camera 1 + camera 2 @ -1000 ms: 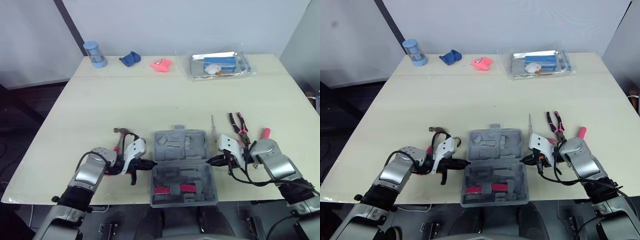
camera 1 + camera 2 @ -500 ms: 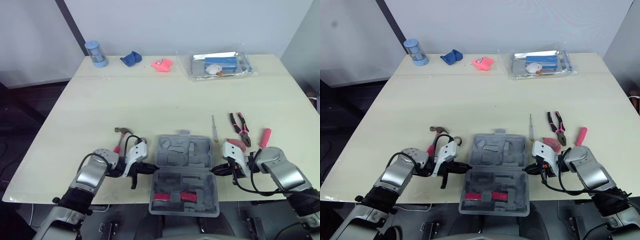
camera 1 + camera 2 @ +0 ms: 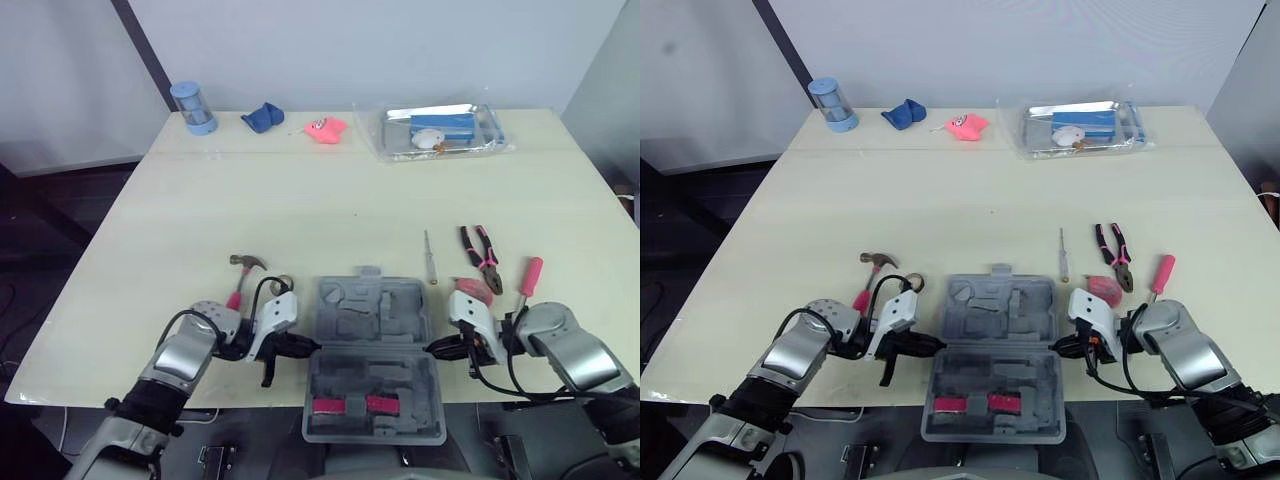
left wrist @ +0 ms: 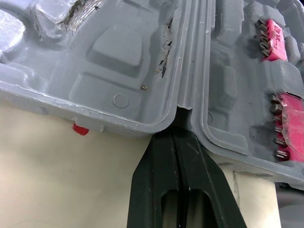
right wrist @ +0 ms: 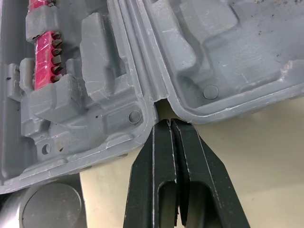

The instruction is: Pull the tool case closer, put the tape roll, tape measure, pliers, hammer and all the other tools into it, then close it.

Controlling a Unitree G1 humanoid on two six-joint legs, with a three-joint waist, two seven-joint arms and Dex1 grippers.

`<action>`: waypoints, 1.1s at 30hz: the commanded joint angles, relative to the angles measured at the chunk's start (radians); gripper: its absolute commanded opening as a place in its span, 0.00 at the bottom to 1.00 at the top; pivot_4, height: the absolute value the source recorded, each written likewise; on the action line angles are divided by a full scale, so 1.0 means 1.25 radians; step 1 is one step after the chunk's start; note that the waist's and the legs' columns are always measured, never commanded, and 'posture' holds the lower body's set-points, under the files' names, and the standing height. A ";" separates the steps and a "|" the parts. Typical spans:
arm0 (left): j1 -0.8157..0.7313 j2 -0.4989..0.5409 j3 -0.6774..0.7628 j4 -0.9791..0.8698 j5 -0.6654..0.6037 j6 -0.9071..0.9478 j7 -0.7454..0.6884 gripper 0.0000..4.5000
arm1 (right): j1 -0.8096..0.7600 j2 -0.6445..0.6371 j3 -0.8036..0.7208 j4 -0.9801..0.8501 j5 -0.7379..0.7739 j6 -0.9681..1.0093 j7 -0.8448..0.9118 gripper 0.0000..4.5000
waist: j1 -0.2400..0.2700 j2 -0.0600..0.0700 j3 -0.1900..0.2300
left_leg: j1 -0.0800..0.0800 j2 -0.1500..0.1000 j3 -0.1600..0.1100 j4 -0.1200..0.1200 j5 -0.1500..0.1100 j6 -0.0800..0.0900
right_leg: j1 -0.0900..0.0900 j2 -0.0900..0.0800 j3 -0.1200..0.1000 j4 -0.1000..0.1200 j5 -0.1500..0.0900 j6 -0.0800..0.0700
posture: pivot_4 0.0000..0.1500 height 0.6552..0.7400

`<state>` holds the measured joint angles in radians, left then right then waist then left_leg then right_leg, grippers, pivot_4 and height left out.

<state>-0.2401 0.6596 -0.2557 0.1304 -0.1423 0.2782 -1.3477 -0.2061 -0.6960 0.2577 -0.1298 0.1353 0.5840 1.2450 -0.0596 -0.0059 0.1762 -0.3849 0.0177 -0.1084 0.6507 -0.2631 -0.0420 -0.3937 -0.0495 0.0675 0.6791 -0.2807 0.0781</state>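
Note:
The grey tool case (image 3: 372, 320) lies open at the table's near edge, its front half hanging past the edge. Two pink bit strips (image 3: 350, 405) sit in that half. My left gripper (image 3: 300, 347) is shut, its tips pressed into the hinge notch (image 4: 183, 114) on the case's left side. My right gripper (image 3: 432, 350) is shut the same way at the right hinge notch (image 5: 161, 102). The hammer (image 3: 243, 272) lies just behind my left gripper. A thin screwdriver (image 3: 428, 257), pliers (image 3: 480, 256), a pink round tool (image 3: 470, 290) and a pink-handled screwdriver (image 3: 527, 275) lie behind my right gripper.
Along the far edge stand a blue cylinder (image 3: 192, 108), a blue cloth (image 3: 264, 117), a pink toy (image 3: 324, 129) and a clear plastic tray (image 3: 440, 130) holding a blue box. The wide middle of the table (image 3: 330, 200) is bare.
Both grippers have drawn back toward the near edge, and the case has slid with them. Its front half now hangs further past the edge. The loose tools have stayed put.

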 commanded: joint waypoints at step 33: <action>-0.005 -0.046 -0.035 0.004 0.001 0.000 0.017 0.00 | 0.000 -0.020 0.006 -0.023 0.042 -0.008 -0.003 0.02 | 0.014 0.000 0.000 | 0.000 0.000 0.000 0.000 0.000 0.000 | 0.001 0.000 0.000 0.000 0.000 0.000 | 1.00 1.00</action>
<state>-0.2424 0.6220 -0.2663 0.1354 -0.1407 0.2775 -1.3317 -0.2020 -0.7354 0.2578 -0.1291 0.1464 0.5864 1.2338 -0.0425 -0.0059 0.1761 -0.3844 0.0177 -0.1081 0.6512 -0.2631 -0.0419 -0.3927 -0.0495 0.0675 0.6789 -0.2807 0.0781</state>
